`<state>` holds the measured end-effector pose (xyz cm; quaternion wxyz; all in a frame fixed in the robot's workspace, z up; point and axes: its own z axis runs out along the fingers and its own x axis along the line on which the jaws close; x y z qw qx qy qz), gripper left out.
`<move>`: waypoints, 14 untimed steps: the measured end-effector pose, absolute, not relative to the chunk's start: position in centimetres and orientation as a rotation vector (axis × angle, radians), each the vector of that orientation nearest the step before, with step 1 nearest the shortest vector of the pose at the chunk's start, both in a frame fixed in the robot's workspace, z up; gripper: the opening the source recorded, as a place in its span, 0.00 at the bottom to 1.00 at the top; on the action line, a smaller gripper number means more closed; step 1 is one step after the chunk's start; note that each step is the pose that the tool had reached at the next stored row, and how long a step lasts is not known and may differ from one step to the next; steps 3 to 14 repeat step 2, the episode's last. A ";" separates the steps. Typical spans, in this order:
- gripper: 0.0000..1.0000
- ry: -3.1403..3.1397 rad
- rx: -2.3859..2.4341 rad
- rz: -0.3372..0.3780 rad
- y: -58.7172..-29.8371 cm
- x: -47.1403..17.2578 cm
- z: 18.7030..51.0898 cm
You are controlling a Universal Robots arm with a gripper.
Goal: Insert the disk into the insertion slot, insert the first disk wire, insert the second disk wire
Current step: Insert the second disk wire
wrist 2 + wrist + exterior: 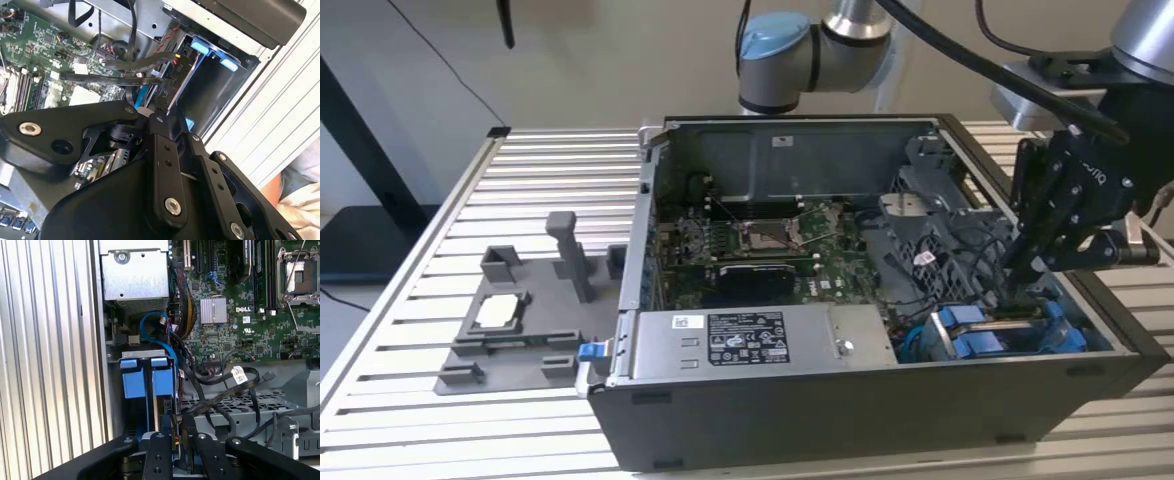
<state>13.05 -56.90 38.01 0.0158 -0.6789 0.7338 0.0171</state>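
Ribbed aluminium slats make up the bench (560, 165) in the exterior view, and an open computer case (854, 400) lies on it with its inside facing up. On the exterior view's left, a grey plastic holder (520, 330) sits on the slats beside the case. Inside the case are the green circuit board (761, 245) and, along the near wall, a silver power-supply box (747, 345). The insertion slot (1001, 335), a dark cage with blue tabs, is in the near corner on the exterior view's right. The black end effector (1034, 262) hangs just above that cage, reaching down into the case among black cables.

In the second wrist view, the end effector (162, 97) points at the insertion slot (215, 85), with its tip at a connector on a black cable (135, 67) at the cage's edge. The fingers look close together there, but I cannot tell whether they grip the connector.

In the first wrist view, the insertion slot (147, 377) shows its two blue tabs side by side, next to the case wall. The end effector (175, 440) is directly before it, with loose black cables (225, 390) just beside it.
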 end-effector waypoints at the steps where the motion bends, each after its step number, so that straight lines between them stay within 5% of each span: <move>1: 0.24 2.282 -2.112 0.053 -56.9 13.0 38.0; 14: 0.24 2.282 -2.112 0.053 -56.9 13.0 38.0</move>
